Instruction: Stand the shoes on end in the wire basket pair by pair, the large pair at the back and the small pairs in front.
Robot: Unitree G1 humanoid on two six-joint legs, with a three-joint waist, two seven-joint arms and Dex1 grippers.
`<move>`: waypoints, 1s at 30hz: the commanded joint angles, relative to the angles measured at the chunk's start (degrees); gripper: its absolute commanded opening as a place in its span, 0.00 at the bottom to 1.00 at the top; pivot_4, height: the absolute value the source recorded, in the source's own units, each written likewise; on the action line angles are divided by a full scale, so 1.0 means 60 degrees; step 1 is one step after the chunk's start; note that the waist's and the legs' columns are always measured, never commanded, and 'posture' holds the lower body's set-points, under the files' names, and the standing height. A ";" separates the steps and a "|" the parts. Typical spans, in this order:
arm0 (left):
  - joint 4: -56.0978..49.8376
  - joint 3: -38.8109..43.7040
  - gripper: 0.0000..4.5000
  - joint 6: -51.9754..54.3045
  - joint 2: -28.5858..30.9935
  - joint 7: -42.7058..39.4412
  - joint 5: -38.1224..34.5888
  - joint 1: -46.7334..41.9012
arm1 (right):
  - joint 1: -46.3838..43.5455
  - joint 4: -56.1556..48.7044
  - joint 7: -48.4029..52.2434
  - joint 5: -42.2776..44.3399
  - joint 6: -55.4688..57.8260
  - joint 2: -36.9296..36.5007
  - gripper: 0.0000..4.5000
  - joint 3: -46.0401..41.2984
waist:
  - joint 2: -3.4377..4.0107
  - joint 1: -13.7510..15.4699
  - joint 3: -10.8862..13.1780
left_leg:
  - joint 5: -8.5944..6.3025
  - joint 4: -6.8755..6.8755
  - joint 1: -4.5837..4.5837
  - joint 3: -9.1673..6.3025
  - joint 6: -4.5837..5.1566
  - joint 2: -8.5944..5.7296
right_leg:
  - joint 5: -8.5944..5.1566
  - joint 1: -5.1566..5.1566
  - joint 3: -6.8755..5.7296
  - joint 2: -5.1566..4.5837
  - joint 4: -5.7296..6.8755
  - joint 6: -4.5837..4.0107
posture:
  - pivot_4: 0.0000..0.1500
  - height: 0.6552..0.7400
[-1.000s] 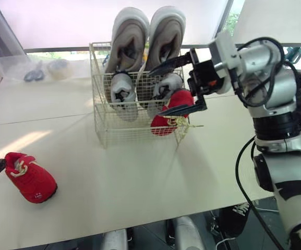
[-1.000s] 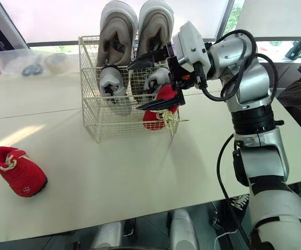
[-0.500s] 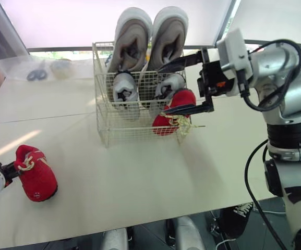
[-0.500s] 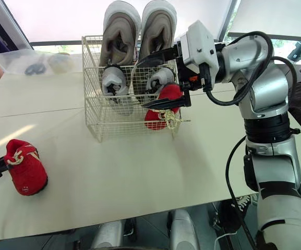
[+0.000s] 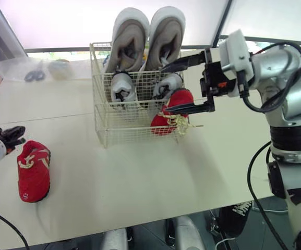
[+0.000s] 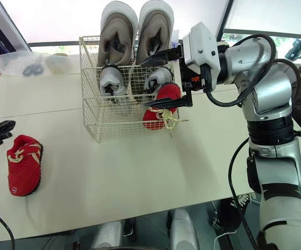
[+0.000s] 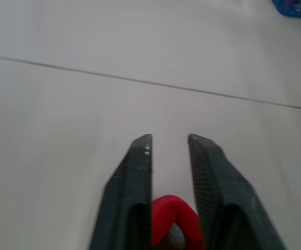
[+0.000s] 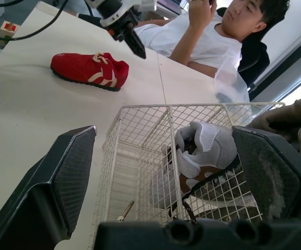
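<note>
Loose red shoe [image 5: 34, 170]: it lies flat on its sole on the table [image 5: 140, 177], close to the left edge, with the toe toward the front edge. It is well apart from the basket.
Basket [image 5: 101, 112]: it stands in the middle of the table, toward the back edge.
Large grey pair [image 5: 168, 36]: it stands on end at the back of the basket, and the toes rise above the rim.
Small grey pair [image 5: 121, 86]: it stands on end just in front of the large pair.
Red shoe in the basket [image 5: 172, 112]: it is in the front right corner, more or less on end, and its laces hang out through the wire.
Left gripper [image 5: 15, 135]: it is just behind the heel of the loose red shoe. I cannot tell for sure if it touches it. Its fingers [image 7: 140, 172] have only a narrow gap and hold nothing.
Right gripper [image 5: 165, 89]: it is at the right side of the basket with its fingers [image 8: 67, 172] spread wide, one above the rim and one beside the red shoe. It grips nothing.
Step in hand: I judge this is the last pair, with one red shoe placed and the other one waiting.
Next move: probably the left fingers must open more, close on the heel, and carry the shoe to the free front place beside its partner, toe up.
Care: the right arm is near the basket, so the two arms could get in each other's way.
</note>
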 commanded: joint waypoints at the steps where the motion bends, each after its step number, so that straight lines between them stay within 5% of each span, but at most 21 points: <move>1: -0.0474 0.0363 0.64 0.0393 0.0340 -0.0091 0.0033 0.0027 | -0.0069 -0.0272 -0.0090 0.0085 -0.0225 -0.0101 1.00 -0.0285 | 0.0000 0.0009 0.0000 | 0.0000 0.0000 0.0001 0.0001 0.0000 0.0000 | 0.0000 0.0001 0.0000 -0.0001 0.0000 0.0000 | 1.00 1.00; 4: -0.0767 0.0595 0.96 0.0771 0.0361 -0.0167 0.0225 0.0615 | -0.0055 -0.0252 -0.0114 0.0068 -0.0277 -0.0096 1.00 -0.0263 | 0.0000 0.0010 0.0000 | 0.0000 0.0004 0.0002 0.0002 0.0000 0.0000 | 0.0000 0.0004 0.0000 -0.0002 0.0000 0.0000 | 1.00 1.00; 13: -0.0540 0.0430 0.96 0.0653 0.0177 -0.1044 0.0946 0.2077 | -0.0011 -0.0231 -0.0184 0.0035 -0.0356 -0.0076 1.00 -0.0200 | 0.0000 0.0047 0.0000 | -0.0001 0.0007 0.0003 -0.0001 -0.0003 0.0004 | -0.0002 0.0001 0.0000 -0.0001 0.0001 -0.0005 | 1.00 1.00; 22: 0.1438 -0.1434 0.96 -0.0815 -0.0279 -0.1775 0.2274 0.1174 | -0.0060 -0.0379 -0.0262 0.0025 -0.0162 -0.0246 1.00 -0.0225 | 0.0001 0.0040 -0.0001 | 0.0000 0.0007 0.0003 0.0001 -0.0004 0.0005 | 0.0001 0.0000 -0.0003 -0.0001 0.0001 -0.0010 | 1.00 1.00; 25: 0.1931 -0.1786 0.77 -0.1125 -0.0309 -0.2031 0.2600 0.0937 | -0.0026 -0.0497 -0.0305 0.0012 -0.0058 -0.0357 1.00 -0.0260 | 0.0000 0.0038 -0.0002 | -0.0001 0.0008 0.0003 0.0007 -0.0003 0.0004 | 0.0001 0.0001 -0.0003 -0.0003 -0.0001 -0.0008 | 1.00 1.00; 30: 0.2380 -0.1989 0.20 -0.1304 -0.0268 -0.2161 0.2855 0.0264 | 0.0057 -0.0679 -0.0409 0.0024 0.0090 -0.0540 1.00 -0.0309 | 0.0005 0.0047 -0.0005 | 0.0003 0.0008 0.0017 0.0004 -0.0008 0.0009 | 0.0002 0.0002 -0.0003 -0.0003 0.0018 -0.0012 | 1.00 1.00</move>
